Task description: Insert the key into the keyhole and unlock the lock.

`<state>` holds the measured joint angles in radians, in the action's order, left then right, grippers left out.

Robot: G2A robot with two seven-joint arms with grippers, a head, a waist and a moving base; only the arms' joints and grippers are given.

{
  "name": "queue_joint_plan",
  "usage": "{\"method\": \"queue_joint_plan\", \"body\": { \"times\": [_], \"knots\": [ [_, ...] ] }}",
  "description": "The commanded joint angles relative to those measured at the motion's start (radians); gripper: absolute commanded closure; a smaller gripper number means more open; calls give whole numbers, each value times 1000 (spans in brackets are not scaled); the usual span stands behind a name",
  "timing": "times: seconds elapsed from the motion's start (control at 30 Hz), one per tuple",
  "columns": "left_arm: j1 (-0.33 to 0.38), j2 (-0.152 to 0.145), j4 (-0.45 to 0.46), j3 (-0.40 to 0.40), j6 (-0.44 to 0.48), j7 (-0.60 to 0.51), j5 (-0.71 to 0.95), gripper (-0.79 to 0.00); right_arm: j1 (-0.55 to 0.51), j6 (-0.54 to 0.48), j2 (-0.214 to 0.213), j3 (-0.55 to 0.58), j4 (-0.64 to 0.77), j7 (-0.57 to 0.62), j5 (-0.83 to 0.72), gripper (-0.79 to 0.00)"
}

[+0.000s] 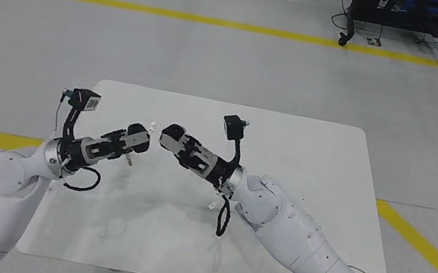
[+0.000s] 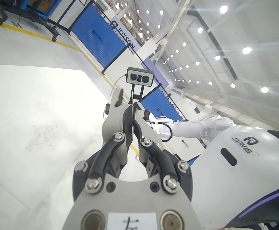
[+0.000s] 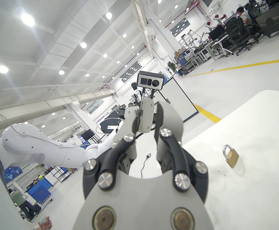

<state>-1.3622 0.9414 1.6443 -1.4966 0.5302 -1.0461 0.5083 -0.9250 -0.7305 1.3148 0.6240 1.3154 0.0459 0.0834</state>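
Note:
My left gripper (image 2: pixel 132 109) is shut on the thin metal key (image 2: pixel 132 99), which sticks up edge-on from between its pads. It meets my right gripper (image 1: pixel 166 133) tip to tip above the middle of the white table (image 1: pixel 289 237). The right gripper (image 3: pixel 147 118) stands open; the left gripper's white fingertip (image 3: pixel 145 116) and the key sit just beyond its fingers, across a small gap. The brass padlock (image 3: pixel 231 156) with a silver shackle lies on the table apart from both grippers, with no key in it.
The left gripper (image 1: pixel 146 135) hangs over the table's left half. The table's far left corner and edge lie beyond the padlock. A yellow floor line (image 1: pixel 221 22) and a black cart (image 1: pixel 407 20) are far behind the table.

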Motion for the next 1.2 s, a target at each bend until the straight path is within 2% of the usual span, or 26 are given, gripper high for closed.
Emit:
{"method": "queue_joint_plan", "body": {
  "times": [0.0, 0.43, 0.5, 0.53, 0.63, 0.67, 0.77, 0.83, 0.93, 1.07, 1.17],
  "knots": [
    [2, -1, -6, -1, -11, -17, 6, 0, 0, 0, 0, 0, 0, 0, 0, -785],
    [2, -1, -6, -1, -11, -17, 6, 0, 0, 0, 0, 0, 0, 0, 0, -785],
    [-9, -1, 11, 11, -26, -5, -42, 0, 0, 0, 0, 0, 0, 0, 0, -785],
    [-17, -1, 18, 19, -37, 0, -77, 0, -4, 11, -2, -1, -4, 31, 16, -785],
    [-31, -2, 34, 20, -50, 7, -105, 0, 24, 106, -23, 14, -30, 270, 20, -785],
    [-33, -4, 38, 12, -53, -8, -115, 0, 19, 130, -32, 35, -25, 305, 16, -785],
    [-33, -14, 40, -26, -67, -58, -156, 0, -20, 125, -63, 100, 17, 423, -62, -785],
    [-46, -20, 57, -57, -65, -30, -260, 0, -46, 134, -82, 141, 58, 503, -106, -785],
    [-69, -24, 94, -52, -56, -90, -262, 0, -68, 168, -105, 176, 111, 673, -176, -785],
    [-58, -32, 99, -32, -110, -176, -297, 0, -62, 230, -125, 192, 130, 922, -268, -785],
    [-42, -34, 95, -10, -114, -244, -260, 0, -53, 255, -131, 200, 123, 1023, -334, -785]
  ]
}}
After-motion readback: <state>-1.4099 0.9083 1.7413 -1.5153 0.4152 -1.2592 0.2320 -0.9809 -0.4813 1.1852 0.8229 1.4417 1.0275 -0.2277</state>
